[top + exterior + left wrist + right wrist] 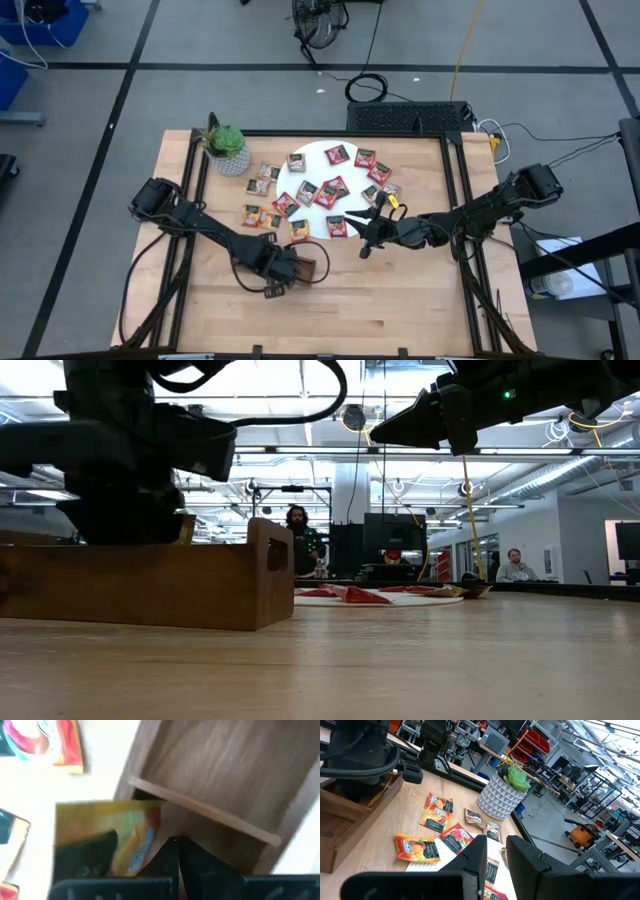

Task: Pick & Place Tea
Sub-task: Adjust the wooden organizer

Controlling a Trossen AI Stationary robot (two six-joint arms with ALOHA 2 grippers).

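1. Landmark: round white disc (322, 190) lying flat on the light wooden worktop (400, 300), near the worktop's middle.
2. Tea: small flat square sachets (336, 154), mostly red with dark label marks, spread over the white disc. More lie on the bare wood just beside the disc, on the side toward the left arm; some of those are orange-yellow (251, 214) and a couple grey-brown (473, 817).
3. Small green potted plant in a white patterned pot (227, 148) stands beyond those loose sachets, farther out from the disc, at the worktop's far edge.
4. Long brown wooden tray with dividers (140, 582) sits near the disc, toward the worktop's front edge; mostly hidden under the left arm in the high view. The left wrist view shows a cross divider (205, 810) and bare wood on the floor of the compartment beyond it.
5. Left claw (175, 857): over the tray, pointing down into it, fingers closed together. An orange-yellow sachet with a dark label patch (107, 842) lies right beside the fingers, at the tray's edge; I can't tell whether it's pinched or lying loose.
6. Right claw (366, 232): raised above the worktop at the disc's edge, on the side toward the right arm. Fingers (477, 857) stand slightly apart with an empty gap, gripping nothing.
7. The low view shows red sachets (345, 595) flat on the disc beyond the tray's end wall.
8. People sit in the room well behind the worktop (298, 540).
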